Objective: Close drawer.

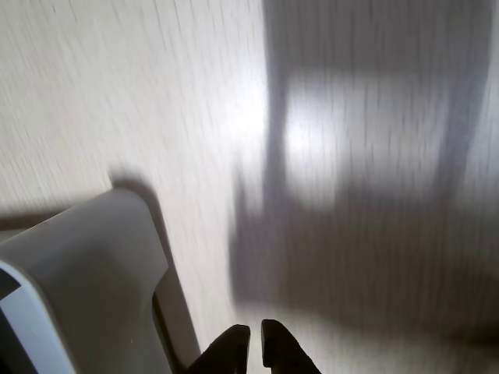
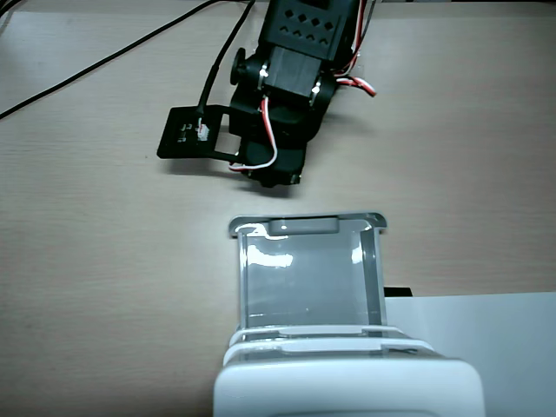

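Note:
In the fixed view the clear drawer (image 2: 304, 278) stands pulled far out of the white cabinet (image 2: 347, 387), and it looks empty. Its pull tab (image 2: 302, 226) faces the black arm. My gripper (image 2: 274, 180) points down at the table just beyond the drawer's front wall, a little left of the tab and apart from it. In the wrist view the black gripper (image 1: 256, 343) shows at the bottom edge with its tips almost touching and nothing between them. A blurred greyish-white corner (image 1: 93, 265) sits at lower left; I cannot tell whether it is the drawer's rim.
A flat white sheet (image 2: 486, 334) lies right of the cabinet. Black cables (image 2: 104, 52) run across the table's upper left. A black camera board (image 2: 195, 135) sticks out left of the arm. The wood-grain table (image 2: 87, 261) surrounds the drawer.

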Motion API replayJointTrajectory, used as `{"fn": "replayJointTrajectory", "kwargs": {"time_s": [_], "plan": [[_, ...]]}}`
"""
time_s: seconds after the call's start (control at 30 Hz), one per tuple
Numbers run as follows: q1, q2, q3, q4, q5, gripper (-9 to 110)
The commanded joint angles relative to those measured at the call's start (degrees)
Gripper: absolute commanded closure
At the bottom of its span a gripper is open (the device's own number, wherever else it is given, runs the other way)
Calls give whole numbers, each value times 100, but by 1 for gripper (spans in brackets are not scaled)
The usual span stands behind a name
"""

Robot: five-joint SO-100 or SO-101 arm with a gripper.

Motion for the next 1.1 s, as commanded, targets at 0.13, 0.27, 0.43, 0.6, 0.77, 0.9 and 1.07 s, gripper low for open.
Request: {"fn": "replayJointTrajectory", "kwargs": {"time_s": [0.13,0.27,0.43,0.6,0.77,0.9,1.07], "plan": [[114,-290,-97,-255,18,101],[105,-290,-79,-255,35,101],[105,-264,-62,-255,35,101],[70,-185,-18,-246,-18,101],[44,-193,-18,-272,-70,101],[26,-193,-18,-281,-88,101],[18,-193,-9,-281,-114,101]]}}
